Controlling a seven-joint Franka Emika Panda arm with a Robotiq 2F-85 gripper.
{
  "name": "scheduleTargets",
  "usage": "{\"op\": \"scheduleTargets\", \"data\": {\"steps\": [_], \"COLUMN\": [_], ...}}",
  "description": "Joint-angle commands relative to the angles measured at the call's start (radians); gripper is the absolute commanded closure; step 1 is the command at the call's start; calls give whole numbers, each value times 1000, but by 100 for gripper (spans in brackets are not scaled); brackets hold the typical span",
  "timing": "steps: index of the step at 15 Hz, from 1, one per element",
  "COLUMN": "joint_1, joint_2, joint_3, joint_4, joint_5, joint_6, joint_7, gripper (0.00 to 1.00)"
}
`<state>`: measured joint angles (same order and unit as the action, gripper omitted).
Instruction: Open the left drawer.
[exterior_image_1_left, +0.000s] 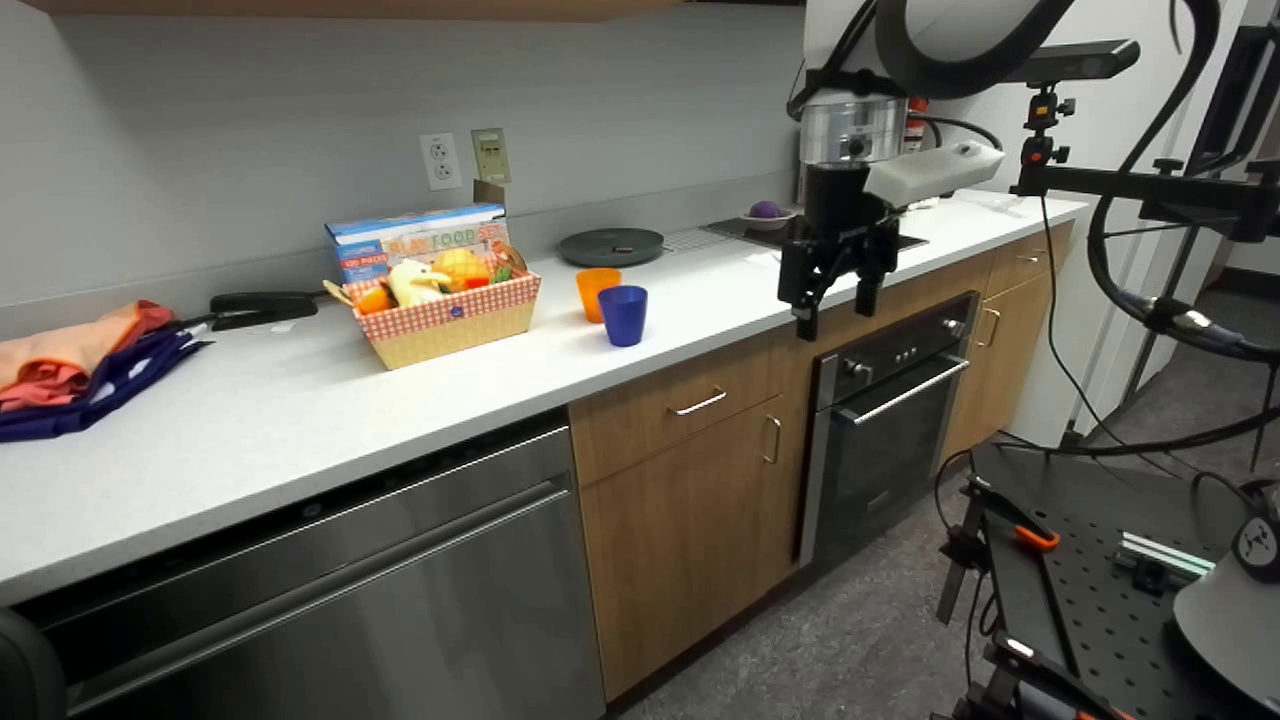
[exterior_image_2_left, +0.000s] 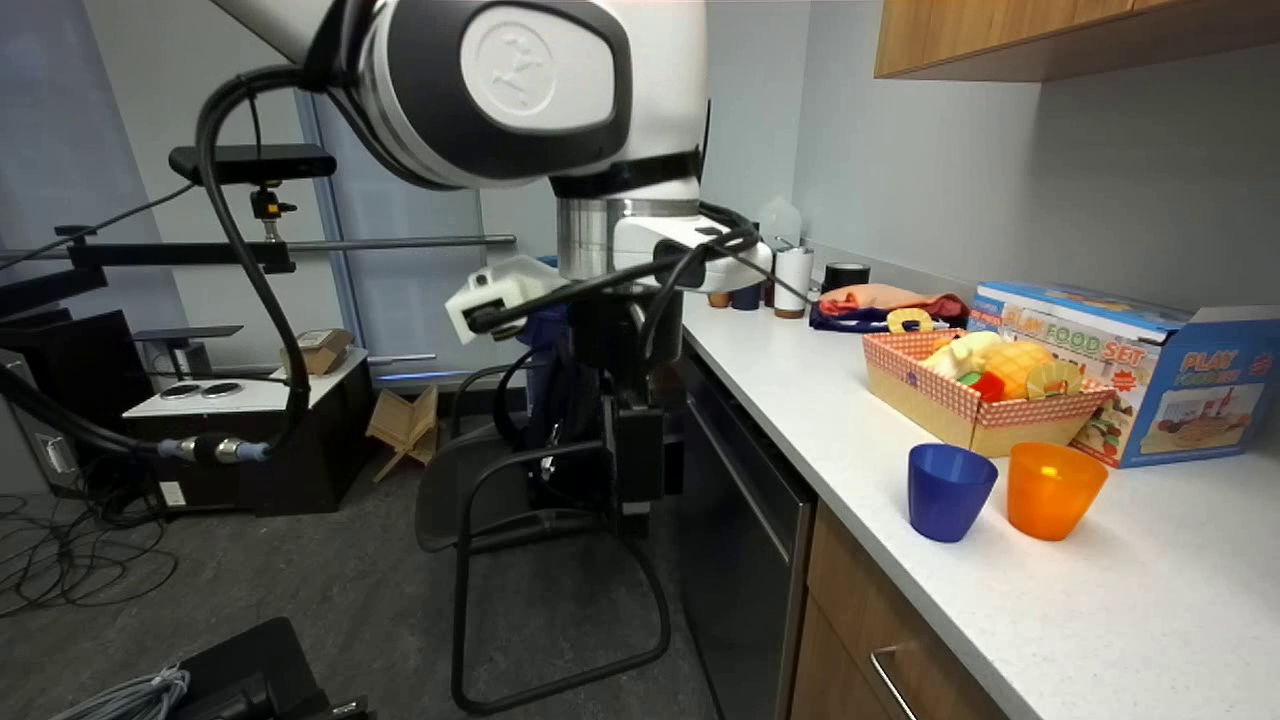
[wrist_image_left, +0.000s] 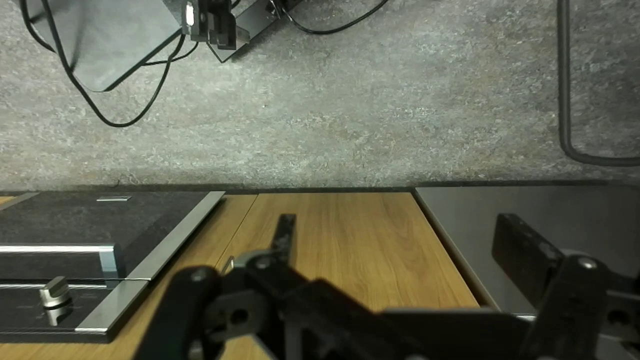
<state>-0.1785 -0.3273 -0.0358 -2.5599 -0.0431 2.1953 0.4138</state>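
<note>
Claw (exterior_image_2_left: 635, 508) is hanging in midair in an exterior view, fingers (wrist_image_left: 522, 254) standing spread, pinching nothing. Right of the dishwasher (exterior_image_2_left: 740, 570), the left drawer (exterior_image_2_left: 865, 610) is sitting shut under the worktop (exterior_image_2_left: 1150, 610) — nothing is looking done; reaching, gripping the handle (exterior_image_2_left: 890, 684) and pulling are presumably remaining. On the worktop, a box (exterior_image_2_left: 1190, 350) is reading "PLAY FOOD SET".

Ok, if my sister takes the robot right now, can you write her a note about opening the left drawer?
Hand: open, pointing down, not touching the drawer handle.
Left drawer: shut, under the counter, between the dishwasher and the oven.
Done: none of the opening.
To do: probably bring the hand to the handle, close on it and pull the drawer out.
</note>
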Motion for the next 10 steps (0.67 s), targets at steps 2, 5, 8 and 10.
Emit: {"op": "scheduleTargets", "data": {"steps": [2,5,8,10], "joint_1": [-14,-20,-32,-44], "joint_2": [187,300,414,491], "joint_3": [-25,-58,-116,-155], "joint_4": [44,85,157,218], "joint_5": [-27,-45,-28,6], "joint_6": [167,263,310,326], "joint_7": [-13,-9,-37,-71], "gripper": [0,0,0,0]}}
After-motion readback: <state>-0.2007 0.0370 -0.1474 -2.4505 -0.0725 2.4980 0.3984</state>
